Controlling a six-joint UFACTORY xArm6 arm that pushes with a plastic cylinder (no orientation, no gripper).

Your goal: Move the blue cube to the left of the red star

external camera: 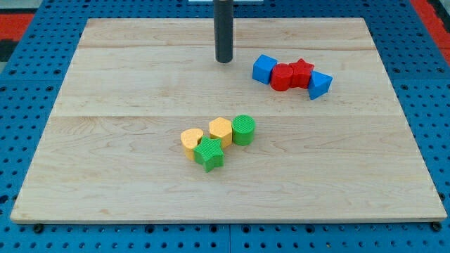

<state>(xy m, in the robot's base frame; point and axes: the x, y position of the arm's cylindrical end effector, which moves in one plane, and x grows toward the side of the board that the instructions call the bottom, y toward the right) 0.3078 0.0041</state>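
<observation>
The blue cube (264, 69) sits toward the view's upper right, touching the left side of a red cylinder (283, 77). The red star (301, 72) is just right of that cylinder, so the cylinder lies between cube and star. A second blue block (320, 85), wedge-like, touches the star's lower right. My tip (223, 60) is on the board left of the blue cube, a short gap away, touching no block.
Near the middle lie a yellow heart-like block (190, 142), a yellow hexagonal block (220, 131), a green cylinder (243, 130) and a green star (209, 154), bunched together. The wooden board (105, 176) lies on a blue pegboard surface.
</observation>
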